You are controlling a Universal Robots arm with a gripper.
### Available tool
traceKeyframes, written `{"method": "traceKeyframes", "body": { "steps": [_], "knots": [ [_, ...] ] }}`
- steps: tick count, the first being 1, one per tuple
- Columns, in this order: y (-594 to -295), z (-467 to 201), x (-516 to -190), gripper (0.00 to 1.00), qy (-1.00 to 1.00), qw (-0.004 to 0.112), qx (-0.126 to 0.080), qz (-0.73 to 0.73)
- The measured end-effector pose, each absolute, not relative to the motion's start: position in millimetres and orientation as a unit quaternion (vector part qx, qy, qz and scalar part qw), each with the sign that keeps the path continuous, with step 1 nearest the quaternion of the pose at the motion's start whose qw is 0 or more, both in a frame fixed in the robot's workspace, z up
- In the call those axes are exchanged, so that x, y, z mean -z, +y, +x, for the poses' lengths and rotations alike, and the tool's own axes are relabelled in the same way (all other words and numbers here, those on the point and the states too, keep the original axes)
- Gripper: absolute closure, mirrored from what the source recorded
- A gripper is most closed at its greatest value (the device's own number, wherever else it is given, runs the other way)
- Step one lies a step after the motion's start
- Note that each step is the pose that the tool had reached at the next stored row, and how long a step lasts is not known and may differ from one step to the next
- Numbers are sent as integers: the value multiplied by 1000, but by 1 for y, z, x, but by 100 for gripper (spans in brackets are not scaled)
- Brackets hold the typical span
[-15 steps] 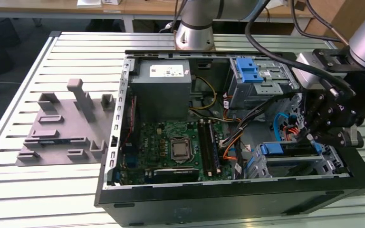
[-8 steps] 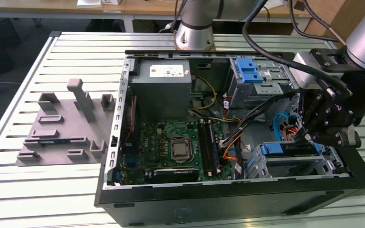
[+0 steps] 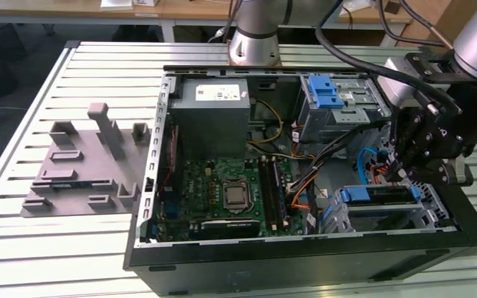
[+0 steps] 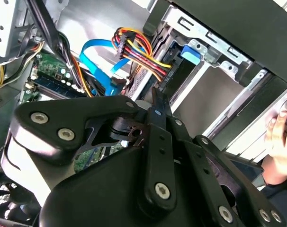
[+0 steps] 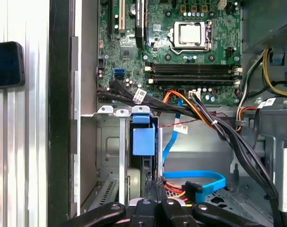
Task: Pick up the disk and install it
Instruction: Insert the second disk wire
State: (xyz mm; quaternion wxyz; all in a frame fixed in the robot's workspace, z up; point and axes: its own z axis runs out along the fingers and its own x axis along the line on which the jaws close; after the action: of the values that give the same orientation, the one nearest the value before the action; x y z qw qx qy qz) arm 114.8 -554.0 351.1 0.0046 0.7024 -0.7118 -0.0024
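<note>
now my pincer (image 3: 411, 162) hovers over the disk (image 3: 376, 196), which sits in its bay; my pincer is shut. loose cables (image 5: 200, 111) nearby might snag, or the disk may jam if pushed crooked.

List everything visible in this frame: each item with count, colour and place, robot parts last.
PC case: one, black, open, on the table.
Table: one, pale slatted metal.
Motherboard: one, green, on the case floor.
Power supply: one, grey box, far corner of the case.
Drive cage: one, silver with a blue latch, far side toward the exterior view's right.
Disk: one, blue carrier frame, in the near bay just under the gripper.
Cables: a bundle, black, orange, yellow, blue, across the case.
Fixture: one, grey, on the table at the exterior view's left.
Hand: one, at the case edge in the second wrist view.
Gripper: one, black, above the disk bay.
</note>
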Motion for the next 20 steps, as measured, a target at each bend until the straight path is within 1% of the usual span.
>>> {"method": "traceKeyframes", "body": {
  "steps": [10,20],
  "knots": [
    [-547,108,-353,89,-707,5,2,707],
    [-540,106,-373,89,-707,5,2,708]
  ]
}}
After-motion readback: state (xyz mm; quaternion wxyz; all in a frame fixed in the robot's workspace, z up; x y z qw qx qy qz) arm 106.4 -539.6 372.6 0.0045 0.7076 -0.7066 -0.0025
